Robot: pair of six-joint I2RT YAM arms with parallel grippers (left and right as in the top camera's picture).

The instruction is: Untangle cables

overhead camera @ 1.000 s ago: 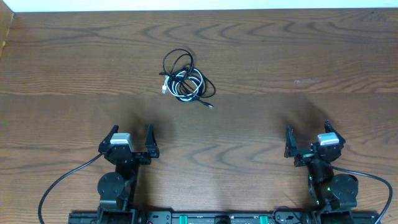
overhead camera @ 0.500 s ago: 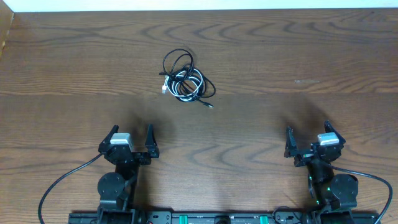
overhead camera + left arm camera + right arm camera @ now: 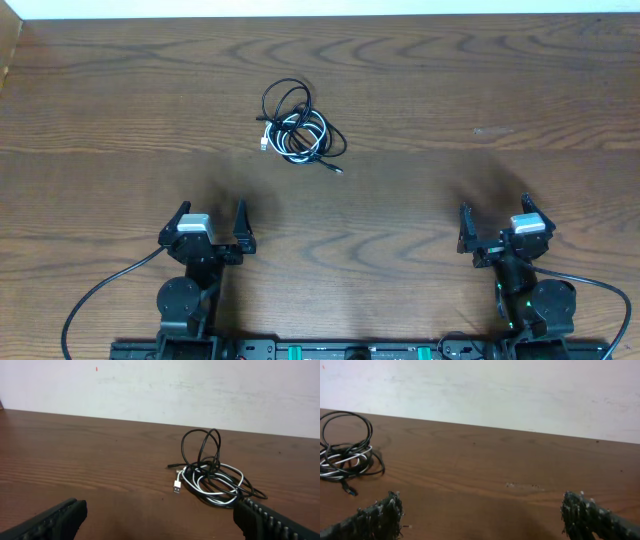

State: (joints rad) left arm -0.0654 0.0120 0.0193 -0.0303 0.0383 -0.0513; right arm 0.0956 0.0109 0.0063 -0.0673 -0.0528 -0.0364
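**Item 1, left pincer** [image 3: 211, 208]: at the near edge of the bench [image 3: 450, 90], on the left side. I see both fingers spread wide, with nothing between them and nothing touched. A thick black lead [image 3: 100, 292] curves out to the left from its wrist.

**Item 2, black cord** [image 3: 285, 98]: on the far half of the bench, left of the middle, beyond the left pincer and a little to its right. It lies in several loose loops. One larger loop sticks out at the far-left side of the bundle, and a small dark plug end [image 3: 337, 171] trails off to the near right.

**Item 3, white cord** [image 3: 291, 133]: coiled in the near-right part of the same bundle. Its loops are woven through the black ones, so the two cords touch. Its white plug [image 3: 264, 144] pokes out on the left of the coil, flat on the wood.

**Item 4, right pincer** [image 3: 495, 205]: at the near edge, on the right side, well apart from the cords. Its fingers are spread as wide as the left pair and hold nothing. From its own camera I have the bundle at the left edge of the view.
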